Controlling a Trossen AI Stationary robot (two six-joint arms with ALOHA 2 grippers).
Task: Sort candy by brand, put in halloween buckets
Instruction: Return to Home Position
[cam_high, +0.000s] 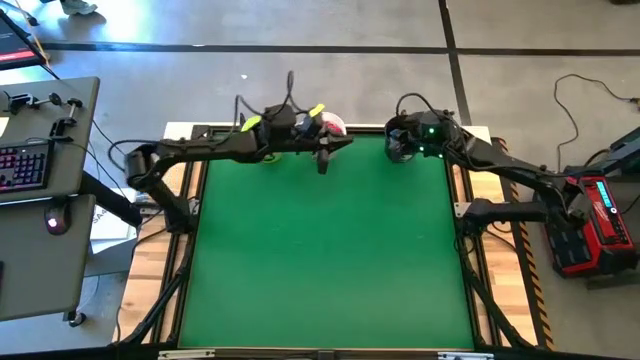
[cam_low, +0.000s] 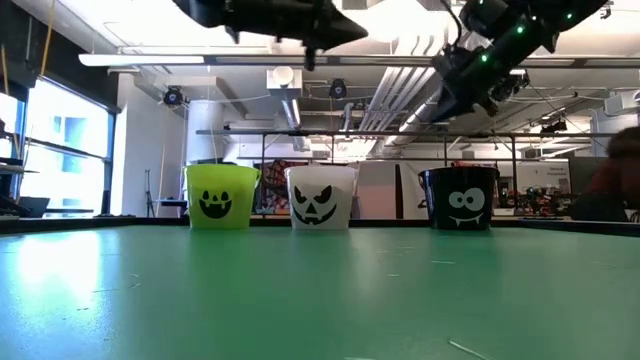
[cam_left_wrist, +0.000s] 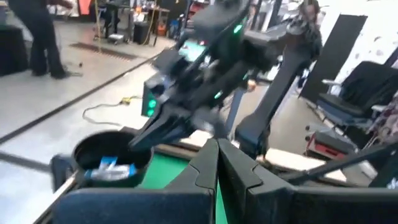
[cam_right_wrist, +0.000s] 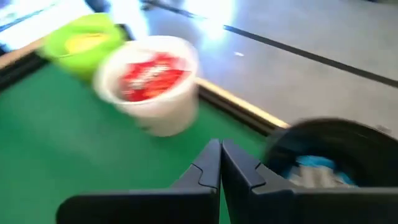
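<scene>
The green table (cam_low: 320, 300) runs away from the low camera to its far edge, where three buckets stand upright in a row, each apart from the next: one green bucket (cam_low: 221, 197), one white bucket (cam_low: 321, 198) in the middle and one black bucket (cam_low: 459, 199). All three show faces toward the camera. The candy lies inside them, one kind to a bucket: yellow packets (cam_right_wrist: 84, 42) in the green one, red packets (cam_right_wrist: 152, 74) heaped in the white one and blue-and-white bars (cam_left_wrist: 109, 169) in the black one. The pieces are too blurred to count. Two arms are raised above the row. The left arm (cam_high: 200, 150) reaches from the table's left side along the far edge, lying nearly level over the green and white buckets. The left gripper (cam_left_wrist: 217, 146) is high above the table with its two fingers pressed together and nothing between them. The right arm (cam_high: 500, 165) comes in from the right side to the far right corner, its wrist tilted down toward the black bucket. The right gripper (cam_right_wrist: 221, 146) hangs above that bucket's rim, its fingers likewise closed tight and empty. A person (cam_left_wrist: 37, 37) stands on the floor beyond the table.
</scene>
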